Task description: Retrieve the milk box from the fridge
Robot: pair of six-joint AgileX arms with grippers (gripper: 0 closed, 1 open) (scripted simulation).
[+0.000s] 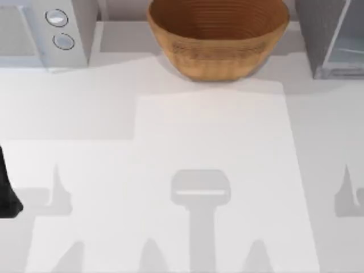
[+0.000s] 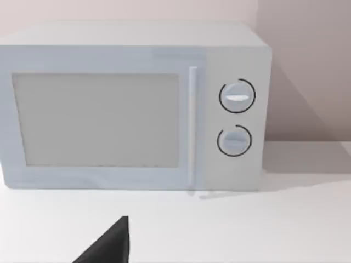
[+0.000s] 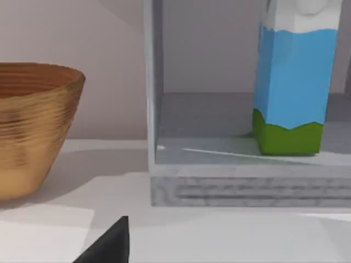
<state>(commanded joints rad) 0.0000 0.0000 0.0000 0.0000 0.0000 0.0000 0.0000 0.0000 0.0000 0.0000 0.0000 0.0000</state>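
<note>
Milk box (image 3: 293, 82): upright inside fridge (image 1: 333, 40), far right of tabletop (image 1: 216, 170), beside basket (image 1: 219, 37). Fingers' state: can't tell, both arms.

White table (image 1: 216, 170), bare across its middle and front. Along the back edge, left to right in the top view: light grey appliance (image 1: 48, 31) with two round knobs, woven basket (image 1: 219, 37), dark grey fridge (image 1: 333, 37). Appliance straight ahead of the left wrist camera; fridge and basket ahead of the right one.
</note>
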